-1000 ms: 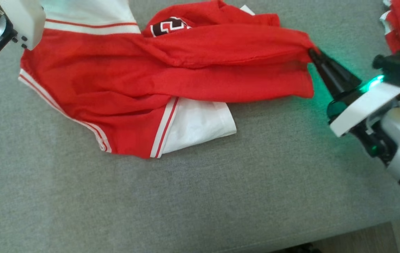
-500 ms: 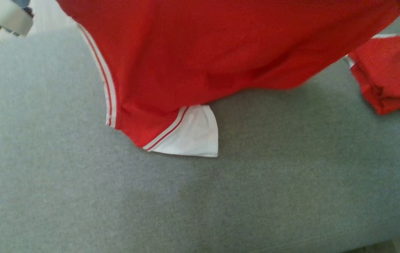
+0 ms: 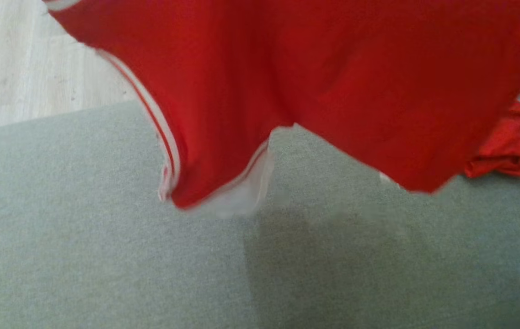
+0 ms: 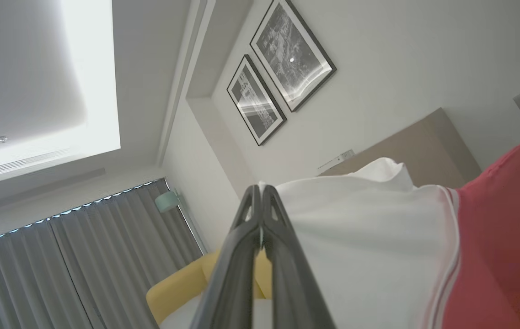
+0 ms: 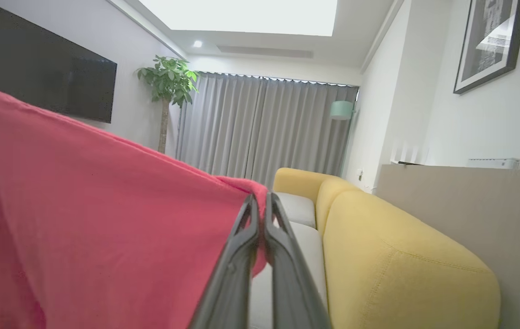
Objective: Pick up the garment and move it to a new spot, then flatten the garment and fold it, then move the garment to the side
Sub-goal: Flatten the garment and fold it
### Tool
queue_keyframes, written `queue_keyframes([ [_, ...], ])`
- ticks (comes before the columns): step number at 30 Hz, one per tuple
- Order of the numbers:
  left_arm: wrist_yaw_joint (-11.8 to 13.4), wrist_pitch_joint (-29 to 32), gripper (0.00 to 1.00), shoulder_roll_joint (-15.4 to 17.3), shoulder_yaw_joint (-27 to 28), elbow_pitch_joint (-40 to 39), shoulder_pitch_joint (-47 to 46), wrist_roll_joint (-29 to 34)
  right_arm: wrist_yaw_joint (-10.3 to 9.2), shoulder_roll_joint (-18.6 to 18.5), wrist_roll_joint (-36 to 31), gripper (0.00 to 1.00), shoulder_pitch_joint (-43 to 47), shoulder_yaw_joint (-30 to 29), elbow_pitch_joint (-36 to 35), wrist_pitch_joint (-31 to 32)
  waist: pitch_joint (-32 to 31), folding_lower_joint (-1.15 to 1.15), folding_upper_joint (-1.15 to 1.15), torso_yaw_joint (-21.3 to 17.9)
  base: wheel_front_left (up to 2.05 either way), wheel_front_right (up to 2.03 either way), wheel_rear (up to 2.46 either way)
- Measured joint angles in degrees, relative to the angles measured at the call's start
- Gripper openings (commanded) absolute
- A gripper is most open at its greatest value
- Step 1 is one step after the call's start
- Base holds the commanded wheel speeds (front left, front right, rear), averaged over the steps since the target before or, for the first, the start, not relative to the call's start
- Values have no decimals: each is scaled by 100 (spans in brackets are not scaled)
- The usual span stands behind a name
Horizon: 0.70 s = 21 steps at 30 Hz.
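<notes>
Garment (image 3: 333, 91) held aloft over the grey upholstered surface (image 3: 81, 256) and stretched between two grippers. At its left end a white panel, edged with white and red stripes, is pinched between the clenched fingers of the left gripper (image 4: 260, 188). The red body is spread across the middle. At its right end a red corner is clamped between the pressed-together fingers of the right gripper (image 5: 260, 198). Two lower points are seen hanging close over the grey surface, the left one trimmed in white. Both are blurred, and contact with the surface cannot be judged. A dark shadow (image 3: 333, 269) is cast on the grey surface beneath the cloth.

Pale wooden floor (image 3: 22, 68) is shown beyond the far left edge of the grey surface. A crumpled red cloth (image 3: 511, 153) lies on the grey surface at its right, partly covered from view by the hanging garment.

The room above the grey surface is recorded in the wrist views: a wall-mounted dark screen (image 5: 49, 87), a potted plant (image 5: 168, 82), grey curtains (image 5: 264, 132), a yellow sofa (image 5: 401, 260) and two framed pictures (image 4: 282, 73).
</notes>
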Motion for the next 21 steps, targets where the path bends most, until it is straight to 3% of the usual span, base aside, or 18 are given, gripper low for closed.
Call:
queue_keyframes([
  [4,31,255,0,-14,67,-63,-324,-83,0,22,-238,0,-139,-76,10,278,152,2,0,50,0,0,0],
  [8,-66,469,0,-232,52,352,-630,51,0,293,-459,0,-603,-140,232,392,496,3,0,112,0,0,0],
  [16,-205,269,0,-1198,-1,1896,-1491,743,0,1191,-1101,0,-1857,-29,1206,219,1549,5,0,297,0,0,0],
  [21,-45,-196,0,-1634,111,2636,-2145,1338,0,1588,-1617,0,-2646,-36,2080,-312,2194,6,-1,429,0,0,0],
])
